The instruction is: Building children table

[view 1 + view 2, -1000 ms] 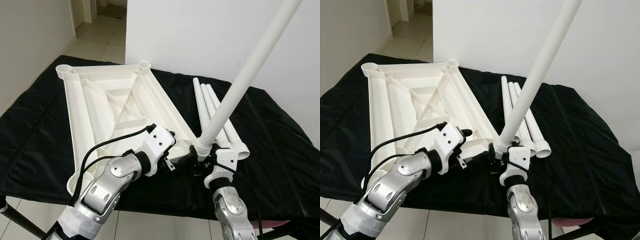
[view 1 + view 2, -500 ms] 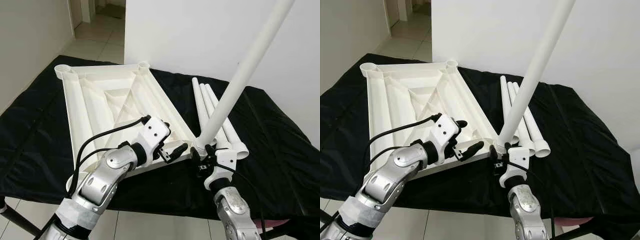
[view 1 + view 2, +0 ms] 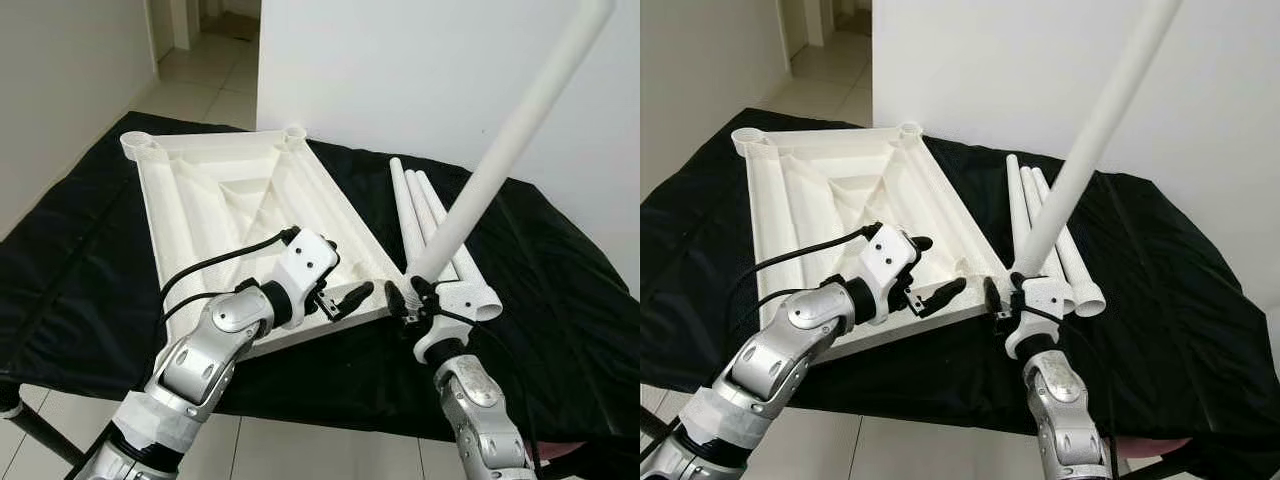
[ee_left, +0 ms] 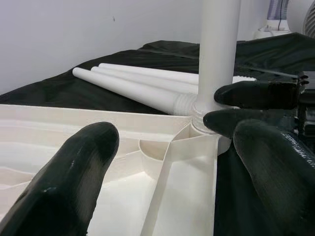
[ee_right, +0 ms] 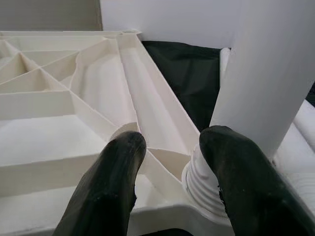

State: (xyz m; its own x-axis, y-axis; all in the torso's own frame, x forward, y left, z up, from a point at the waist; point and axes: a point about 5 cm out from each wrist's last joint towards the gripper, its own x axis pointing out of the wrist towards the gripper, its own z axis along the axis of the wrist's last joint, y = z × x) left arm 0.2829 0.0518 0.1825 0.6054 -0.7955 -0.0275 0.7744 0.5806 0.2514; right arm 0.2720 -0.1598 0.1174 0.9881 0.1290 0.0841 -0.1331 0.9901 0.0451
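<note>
White plastic tabletop (image 3: 230, 215) lay upside down on the black-draped counter (image 3: 560, 300), ribs up, long axis running from the near-right corner away to the far left. Three spare legs (image 3: 425, 215) lay side by side just beside its right edge, pointing away from the robot, socket ends near.

Right gripper (image 3: 405, 298) was at the near-right corner socket (image 4: 204, 125). The fourth leg (image 3: 500, 160) stood with its threaded end at that socket, long axis tilted, top leaning up and to the right. In the right wrist view one finger (image 5: 241, 182) lay against the leg's threads and the other (image 5: 110, 172) sat apart over the rib; whether they were truly clamping the leg can't be told.

Left gripper (image 3: 345, 300) hovered over the same corner, fingers (image 4: 74, 172) spread and holding nothing.

Judgement: the step was seating and screwing the leg in. The lean looked like a cross-thread risk. Best to bring the leg square to the tabletop first, press the left gripper on the corner to stop it sliding or lifting, then turn with light down-force in short regrasps. Back off if it binds.
</note>
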